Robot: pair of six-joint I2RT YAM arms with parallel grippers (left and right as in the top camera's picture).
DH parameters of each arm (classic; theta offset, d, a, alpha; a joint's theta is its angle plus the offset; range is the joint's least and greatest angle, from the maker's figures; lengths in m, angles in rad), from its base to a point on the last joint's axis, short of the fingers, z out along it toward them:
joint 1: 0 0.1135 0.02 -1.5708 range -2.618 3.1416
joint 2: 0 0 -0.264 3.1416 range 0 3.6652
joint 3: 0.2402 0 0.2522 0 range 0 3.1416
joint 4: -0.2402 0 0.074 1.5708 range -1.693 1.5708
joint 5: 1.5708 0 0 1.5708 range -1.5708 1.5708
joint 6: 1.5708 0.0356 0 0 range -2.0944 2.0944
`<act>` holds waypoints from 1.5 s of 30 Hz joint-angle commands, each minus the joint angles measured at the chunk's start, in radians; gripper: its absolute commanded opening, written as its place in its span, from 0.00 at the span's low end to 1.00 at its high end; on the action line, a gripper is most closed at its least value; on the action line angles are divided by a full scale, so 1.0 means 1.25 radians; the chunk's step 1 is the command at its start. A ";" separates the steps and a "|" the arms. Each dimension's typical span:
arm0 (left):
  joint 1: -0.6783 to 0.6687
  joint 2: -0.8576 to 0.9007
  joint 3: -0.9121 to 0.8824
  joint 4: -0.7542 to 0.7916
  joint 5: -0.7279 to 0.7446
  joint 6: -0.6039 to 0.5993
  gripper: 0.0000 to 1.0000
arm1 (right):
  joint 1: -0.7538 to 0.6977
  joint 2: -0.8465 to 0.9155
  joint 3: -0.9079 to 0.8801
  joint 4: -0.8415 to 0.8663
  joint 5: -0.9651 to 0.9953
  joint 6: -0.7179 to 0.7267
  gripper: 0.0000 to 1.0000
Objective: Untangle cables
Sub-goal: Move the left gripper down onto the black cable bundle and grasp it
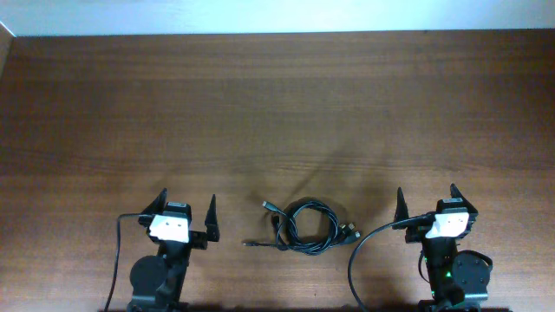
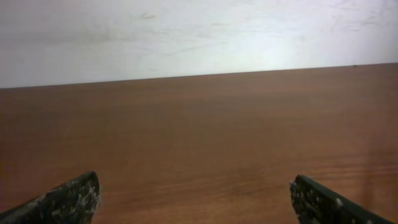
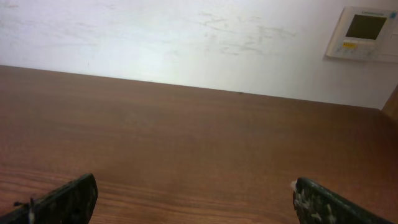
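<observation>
The cables [image 1: 305,227] lie as one coiled black bundle on the wooden table [image 1: 277,113], near its front edge, between the two arms. Loose plug ends stick out at the upper left [image 1: 270,205], lower left [image 1: 249,243] and right [image 1: 350,230]. My left gripper [image 1: 186,201] is open and empty, left of the bundle. My right gripper [image 1: 427,194] is open and empty, right of the bundle. In the left wrist view the open fingers [image 2: 194,190] frame bare table. In the right wrist view the open fingers [image 3: 194,190] also frame bare table. Neither wrist view shows the cables.
Thicker black arm wires loop beside each base, one at the left [image 1: 119,251] and one at the right [image 1: 364,251]. A white wall [image 3: 186,37] stands beyond the table's far edge, with a wall control panel [image 3: 364,32] on it.
</observation>
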 commanded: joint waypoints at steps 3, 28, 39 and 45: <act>0.003 0.061 0.061 -0.021 0.114 0.024 0.99 | -0.007 -0.009 -0.004 -0.005 0.010 -0.006 0.99; -0.206 0.880 0.637 -0.465 0.308 0.262 0.99 | -0.007 -0.009 -0.004 -0.005 0.010 -0.006 0.99; -0.346 1.017 0.640 -0.476 0.254 0.149 0.99 | -0.007 -0.009 -0.004 -0.006 0.010 -0.006 0.99; -0.349 1.040 0.640 -0.472 0.259 0.081 0.99 | -0.007 -0.009 -0.004 -0.006 0.010 -0.006 0.99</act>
